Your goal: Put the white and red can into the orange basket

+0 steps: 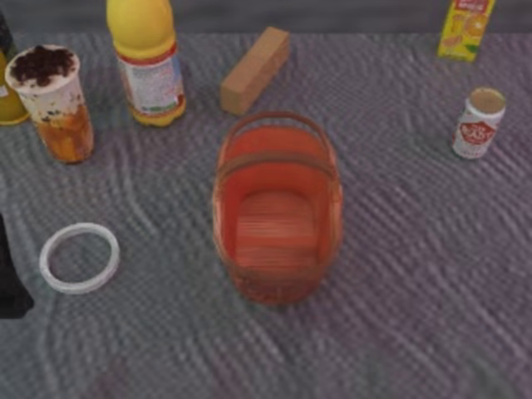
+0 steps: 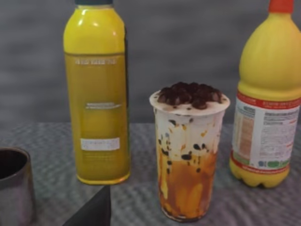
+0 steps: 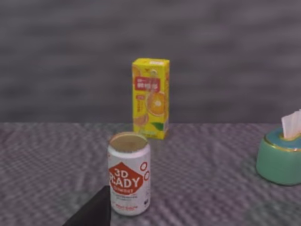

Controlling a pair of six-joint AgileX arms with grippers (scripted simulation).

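The white and red can stands upright at the table's right side, well apart from the orange basket, which sits empty in the middle with its hoop handle up. In the right wrist view the can is close ahead, with a dark part of my right gripper just beside its base and not holding it. The right arm does not show in the top view. My left arm rests at the left edge, and a dark part of its gripper faces the cup and bottles.
Along the back stand a cup with dark topping, a yellow bottle, a tan block and a juice carton. A white ring lies front left. A green tissue holder sits beyond the can.
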